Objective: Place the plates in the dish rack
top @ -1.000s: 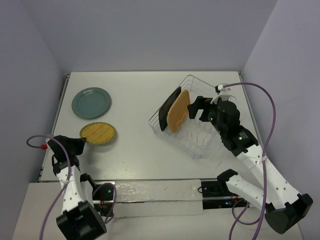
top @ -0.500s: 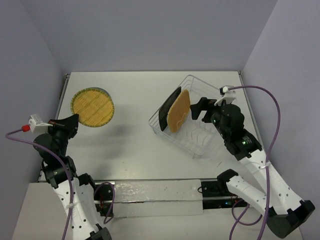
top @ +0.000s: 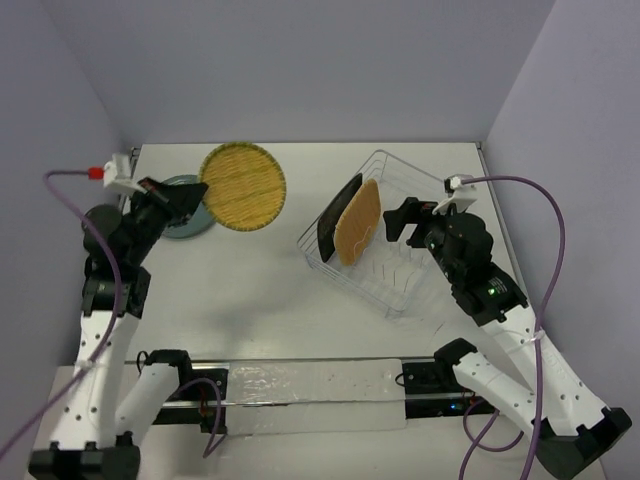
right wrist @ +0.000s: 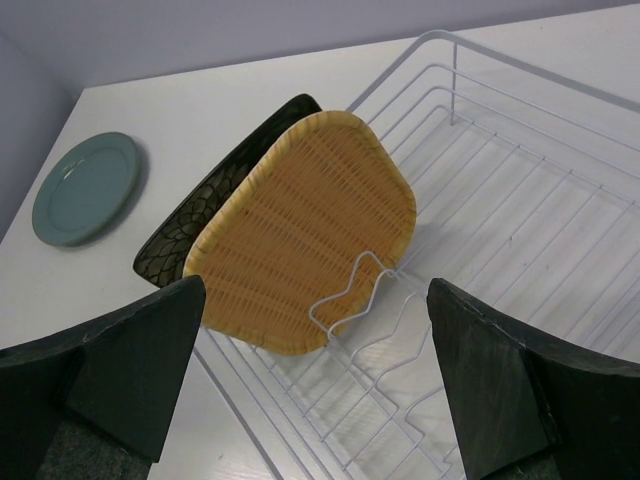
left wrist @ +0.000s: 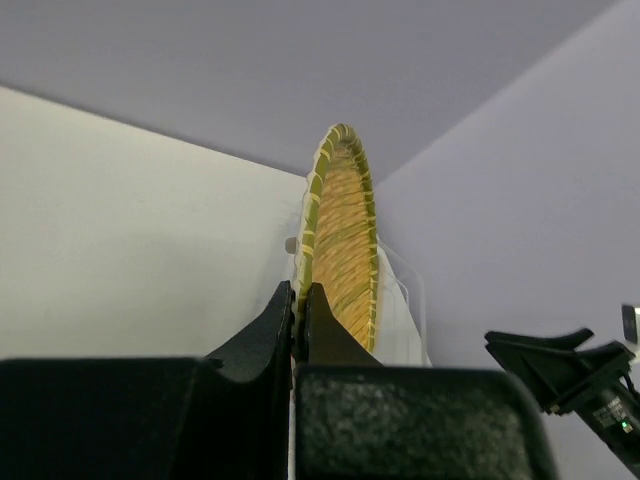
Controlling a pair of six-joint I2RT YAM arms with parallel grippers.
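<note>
- Above the far left of the table (top: 270, 290), the yellow plate (top: 243, 187) is held clear of the surface by the left gripper (top: 196, 203), whose jaws are clamped on its left rim.
- Its woven face is turned up toward the top camera and is seen as nearly a full circle. From the grip it reaches right, toward the rack (top: 400, 282).
- From the left wrist it is seen edge-on, pointing straight away from the fingers (left wrist: 268, 335).
- The teal plate (top: 188, 227) lies flat on the table, partly hidden below that gripper.
- At the rack's left end the tan plate (top: 358, 222) stands on edge. Its long axis runs from near left to far right, and its face is turned toward the right gripper (top: 398, 218).
- The black plate (top: 327, 225) stands just behind it, roughly parallel.
- The right gripper's jaws are spread wide with nothing between them, over the rack, near the tan plate.
</note>
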